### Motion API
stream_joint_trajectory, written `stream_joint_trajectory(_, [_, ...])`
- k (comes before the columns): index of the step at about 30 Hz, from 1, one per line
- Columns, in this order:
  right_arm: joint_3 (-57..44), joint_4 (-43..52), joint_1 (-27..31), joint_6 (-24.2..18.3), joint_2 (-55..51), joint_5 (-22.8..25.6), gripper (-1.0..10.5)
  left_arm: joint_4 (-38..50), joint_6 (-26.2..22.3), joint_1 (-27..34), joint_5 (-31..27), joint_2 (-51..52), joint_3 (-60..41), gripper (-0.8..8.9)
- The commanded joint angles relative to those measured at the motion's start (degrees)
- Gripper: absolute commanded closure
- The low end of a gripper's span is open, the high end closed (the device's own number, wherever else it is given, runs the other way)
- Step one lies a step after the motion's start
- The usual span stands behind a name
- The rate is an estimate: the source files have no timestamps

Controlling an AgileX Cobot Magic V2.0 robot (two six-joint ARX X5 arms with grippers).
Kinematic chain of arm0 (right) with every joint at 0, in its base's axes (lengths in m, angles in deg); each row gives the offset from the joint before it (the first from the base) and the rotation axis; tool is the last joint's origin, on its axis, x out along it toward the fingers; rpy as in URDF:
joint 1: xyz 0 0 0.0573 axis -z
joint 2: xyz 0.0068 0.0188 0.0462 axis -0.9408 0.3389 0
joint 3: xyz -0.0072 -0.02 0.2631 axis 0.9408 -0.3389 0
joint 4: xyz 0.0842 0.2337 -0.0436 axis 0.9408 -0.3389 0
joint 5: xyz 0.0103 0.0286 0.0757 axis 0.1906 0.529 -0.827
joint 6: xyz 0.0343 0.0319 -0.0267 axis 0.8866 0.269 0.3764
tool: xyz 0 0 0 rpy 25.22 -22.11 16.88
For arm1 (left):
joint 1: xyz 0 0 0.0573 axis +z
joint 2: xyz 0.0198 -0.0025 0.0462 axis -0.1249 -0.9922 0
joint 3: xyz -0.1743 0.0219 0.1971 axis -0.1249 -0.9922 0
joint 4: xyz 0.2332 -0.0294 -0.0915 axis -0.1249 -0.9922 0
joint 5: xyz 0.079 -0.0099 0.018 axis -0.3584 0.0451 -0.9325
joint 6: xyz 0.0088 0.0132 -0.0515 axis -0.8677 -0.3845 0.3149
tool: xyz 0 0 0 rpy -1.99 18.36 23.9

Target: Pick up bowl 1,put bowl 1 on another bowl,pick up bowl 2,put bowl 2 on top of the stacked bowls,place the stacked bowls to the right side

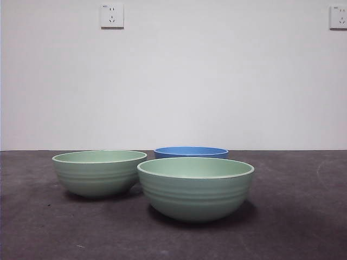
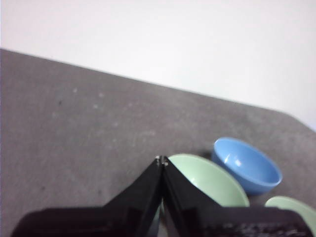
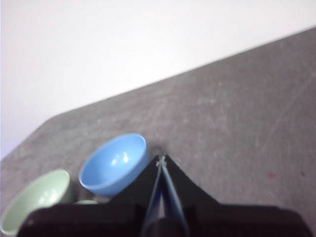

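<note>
Three separate bowls stand on the dark table. One pale green bowl [image 1: 99, 172] sits at the left, and a second pale green bowl [image 1: 195, 187] is nearer, at the centre. The blue bowl [image 1: 191, 152] stands behind them, mostly hidden. No arm shows in the front view. My left gripper [image 2: 161, 160] is shut and empty, raised above the table with a green bowl [image 2: 212, 180], the blue bowl [image 2: 247, 165] and the other green bowl [image 2: 294, 207] beyond it. My right gripper [image 3: 161, 160] is shut and empty, hovering near the blue bowl [image 3: 113, 165] and a green bowl [image 3: 37, 200].
The dark grey table [image 1: 303, 216] runs back to a white wall. Two wall sockets [image 1: 111, 15] [image 1: 338, 17] sit high on that wall. Bare table surface lies to the right of the bowls.
</note>
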Motion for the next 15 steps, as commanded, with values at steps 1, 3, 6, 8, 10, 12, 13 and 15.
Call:
stream_joint_trajectory(1, [3.85,-1.16,-0.11,0.70,3.23,-0.33,9.6,-2.05,1.68,0.17,0.85,-1.29,2.80,8.20])
stream_joint_trajectory(3, [7.10,-3.30,-0.11,-0.85,6.05,-1.79,9.6,-3.78,1.62,0.17,2.56,-2.78,5.25,8.20])
stream_joint_trajectory(6, [12.39,-7.48,-0.15,-3.65,11.15,-5.77,9.6,-6.10,1.25,0.17,5.62,-5.79,9.11,8.20])
stream_joint_trajectory(8, [16.50,-11.58,-0.15,-6.01,14.91,-8.63,9.6,-7.82,0.26,0.17,8.35,-8.48,12.11,8.20])
stream_joint_trajectory(10, [20.57,-16.13,-0.17,-9.22,18.38,-11.13,9.6,-10.05,-1.49,0.17,11.15,-11.32,15.19,8.20])
stream_joint_trajectory(12, [25.09,-21.55,-0.22,-13.20,22.01,-13.70,9.6,-13.46,-4.04,0.17,14.10,-14.60,18.80,8.20])
stream_joint_trajectory(13, [27.08,-24.04,-0.26,-14.93,23.56,-14.62,9.6,-15.15,-5.33,0.17,15.30,-16.00,20.41,8.20])
stream_joint_trajectory(15, [31.67,-29.88,-0.68,-19.04,27.02,-15.12,9.6,-19.37,-8.37,0.17,17.33,-19.28,24.17,8.20])
